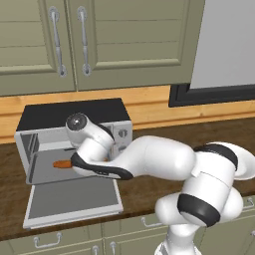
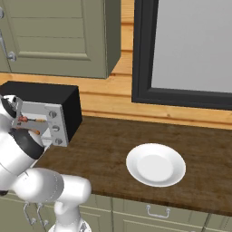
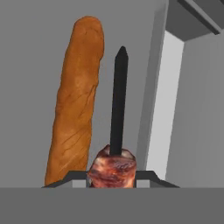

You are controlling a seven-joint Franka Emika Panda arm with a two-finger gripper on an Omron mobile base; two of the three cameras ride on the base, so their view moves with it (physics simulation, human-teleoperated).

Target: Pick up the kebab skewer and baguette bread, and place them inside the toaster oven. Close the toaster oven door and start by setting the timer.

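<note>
The toaster oven (image 1: 74, 115) stands on the counter with the toaster oven door (image 1: 73, 201) dropped open and flat. My hand reaches into its cavity. In the hand view my gripper (image 3: 112, 178) is shut on the kebab skewer (image 3: 118, 109), gripping a red-brown meat chunk while the dark stick points away from me. The baguette bread (image 3: 75, 100) lies on the oven tray just left of the skewer. Its orange end (image 1: 62, 164) also shows inside the oven beside my wrist. From the right, the skewer's chunks (image 2: 31, 121) show at the oven's (image 2: 54, 113) mouth.
A white plate (image 2: 155, 164) sits bare on the dark counter to the right of the oven. Olive wall cabinets (image 1: 84, 40) hang above, and a dark-framed panel (image 2: 190, 50) is on the wall at the right. The open door ends just short of the counter's front edge.
</note>
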